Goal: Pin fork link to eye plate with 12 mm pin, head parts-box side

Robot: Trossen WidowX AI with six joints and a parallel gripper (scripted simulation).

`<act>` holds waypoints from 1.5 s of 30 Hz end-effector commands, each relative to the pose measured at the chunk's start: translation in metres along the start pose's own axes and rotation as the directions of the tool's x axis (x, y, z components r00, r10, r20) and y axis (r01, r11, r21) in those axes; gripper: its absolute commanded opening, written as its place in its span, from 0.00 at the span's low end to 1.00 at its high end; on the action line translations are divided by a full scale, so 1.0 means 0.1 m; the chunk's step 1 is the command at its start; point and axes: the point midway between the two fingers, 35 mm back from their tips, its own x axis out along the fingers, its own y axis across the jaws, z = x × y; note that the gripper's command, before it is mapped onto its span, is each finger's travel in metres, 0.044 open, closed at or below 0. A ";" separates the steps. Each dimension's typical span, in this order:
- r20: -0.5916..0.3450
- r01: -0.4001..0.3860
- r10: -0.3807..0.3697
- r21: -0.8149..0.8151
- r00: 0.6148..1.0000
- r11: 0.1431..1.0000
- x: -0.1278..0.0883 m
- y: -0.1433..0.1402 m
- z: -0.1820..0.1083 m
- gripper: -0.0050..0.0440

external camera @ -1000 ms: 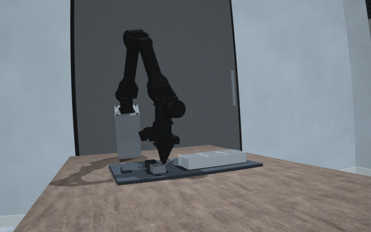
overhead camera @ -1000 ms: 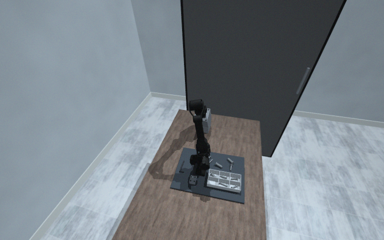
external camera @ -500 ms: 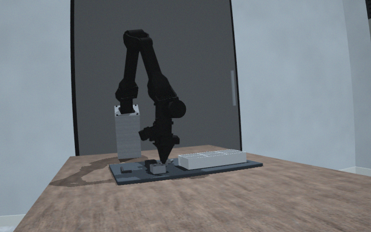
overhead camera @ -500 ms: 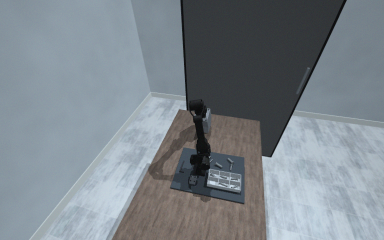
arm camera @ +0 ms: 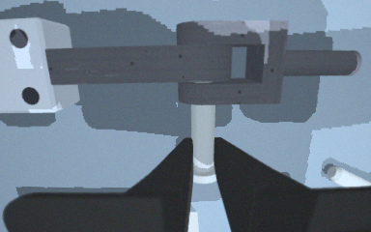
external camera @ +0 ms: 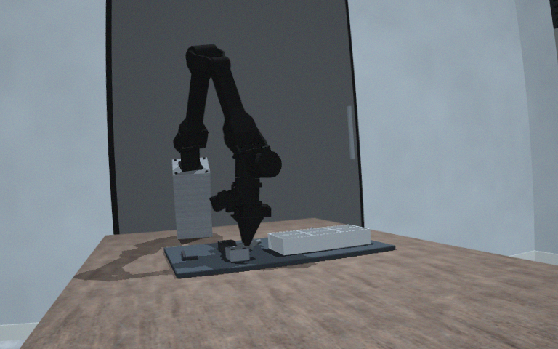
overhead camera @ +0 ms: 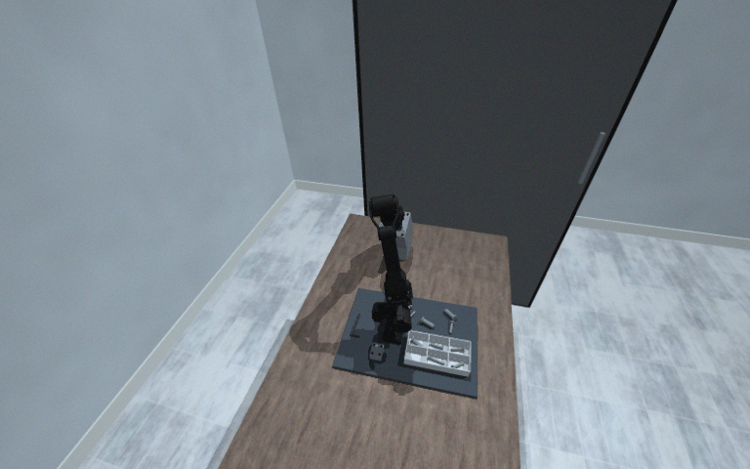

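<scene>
In the wrist view the dark fork link (arm camera: 227, 68) straddles the flat eye plate (arm camera: 130, 64), which runs left to a light grey block (arm camera: 29, 65) with two holes. My gripper (arm camera: 202, 145) is shut on a pale grey pin (arm camera: 203, 140). The pin's shaft runs up into the near fork cheek; its far end is hidden by the fork. In the top view the gripper (overhead camera: 389, 331) hangs over the dark mat (overhead camera: 406, 342), just left of the parts box (overhead camera: 437, 355). In the exterior view the fingertips (external camera: 246, 241) point down at the joint.
The white parts box (external camera: 318, 239) holds several pins in compartments. Loose pins (overhead camera: 437, 318) lie on the mat behind it; one shows in the wrist view (arm camera: 345, 175). A thin dark rod (overhead camera: 355, 324) lies at the mat's left. The arm's grey pedestal (external camera: 191, 199) stands behind.
</scene>
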 end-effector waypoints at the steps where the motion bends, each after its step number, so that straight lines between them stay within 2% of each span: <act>1: 0.005 0.001 -0.001 0.002 1.000 1.000 0.00 0.00 0.00 0.13; 23: 0.005 0.001 -0.001 0.002 1.000 1.000 0.00 -0.01 -0.01 0.13; 45: 0.005 0.001 -0.001 0.002 1.000 1.000 0.02 -0.01 0.10 0.13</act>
